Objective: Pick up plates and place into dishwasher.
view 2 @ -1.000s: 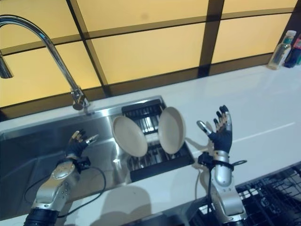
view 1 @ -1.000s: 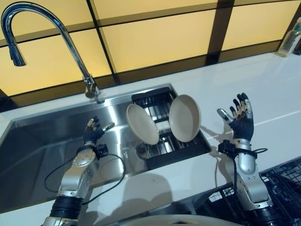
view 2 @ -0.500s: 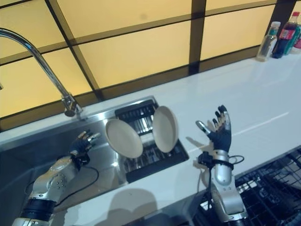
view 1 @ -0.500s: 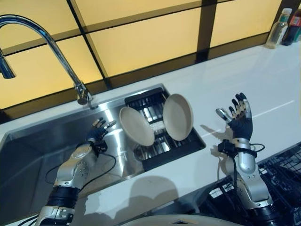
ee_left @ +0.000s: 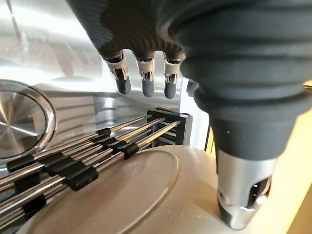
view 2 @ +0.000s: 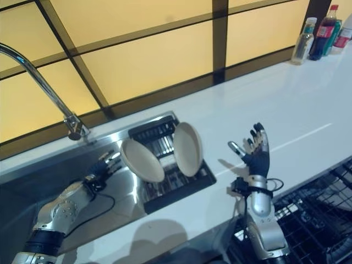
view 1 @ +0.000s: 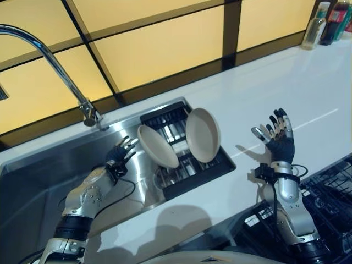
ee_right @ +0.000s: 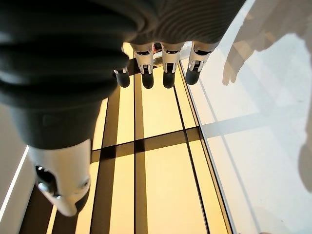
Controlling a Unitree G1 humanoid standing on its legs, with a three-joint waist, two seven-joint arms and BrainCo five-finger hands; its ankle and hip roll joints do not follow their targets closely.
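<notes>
A white tabletop (view 1: pixel 286 82) runs across the frame under yellow wall panels, with a steel sink (view 1: pixel 49 170) at left centre, a tap (view 1: pixel 52 58) above it and a dark dish rack (view 1: pixel 190 165) in the sink's right end. Two cream plates stand on edge there: the left plate (view 1: pixel 158 146) leans just right of the left hand (view 1: pixel 122 154), whose fingers are spread and empty. The right plate (view 1: pixel 203 135) lies between it and the right hand (view 1: pixel 279 140), raised open-palmed at right centre and well apart, so the left hand is nearer.

The curved chrome faucet (view 1: pixel 49 60) is cut off at the left edge, its spout end hidden, and the black wire dishwasher rack (view 1: pixel 330 187) runs off the near right corner.
</notes>
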